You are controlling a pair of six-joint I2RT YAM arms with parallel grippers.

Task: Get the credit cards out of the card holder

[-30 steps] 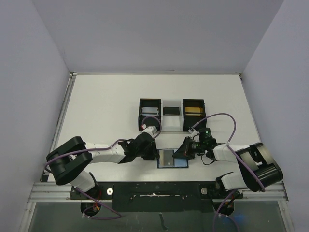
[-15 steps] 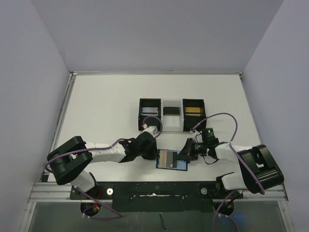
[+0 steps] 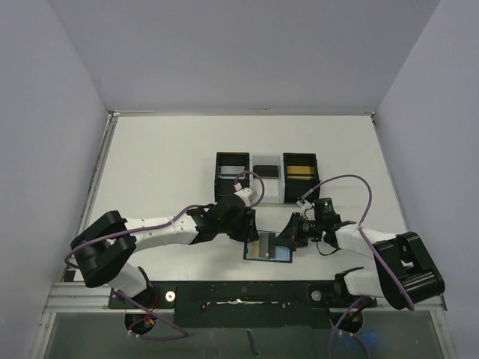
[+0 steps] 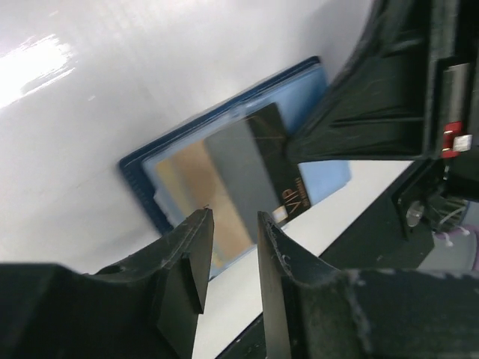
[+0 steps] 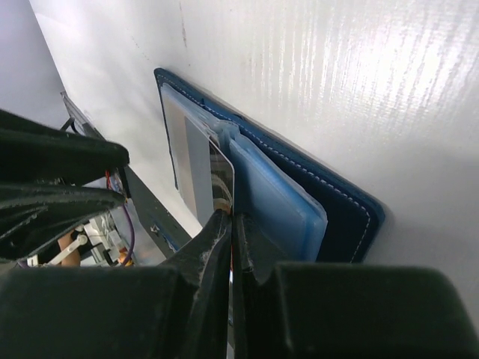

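Note:
The dark blue card holder [image 3: 284, 257] lies open near the table's front edge, also in the left wrist view [image 4: 141, 167] and the right wrist view [image 5: 350, 210]. Its light blue pockets hold a tan card [image 4: 187, 170], a silver-grey card [image 4: 239, 170] and a dark card [image 4: 290, 188] with gold print. My right gripper [image 3: 288, 238] is at the holder's right side, shut on the dark card's edge [image 5: 222, 173]. My left gripper [image 3: 245, 223] hovers just above the holder's back left, its jaws a little apart and empty [image 4: 230, 224].
Two black open-top boxes [image 3: 232, 176] [image 3: 300, 174] joined by a white tray [image 3: 266, 193] stand behind the holder. Each of the three holds a card. The black front rail [image 3: 239, 292] runs close below the holder.
My left gripper has moved right, over the holder's left part. My right gripper stays at the holder's right side. More of the cards shows in the open holder.

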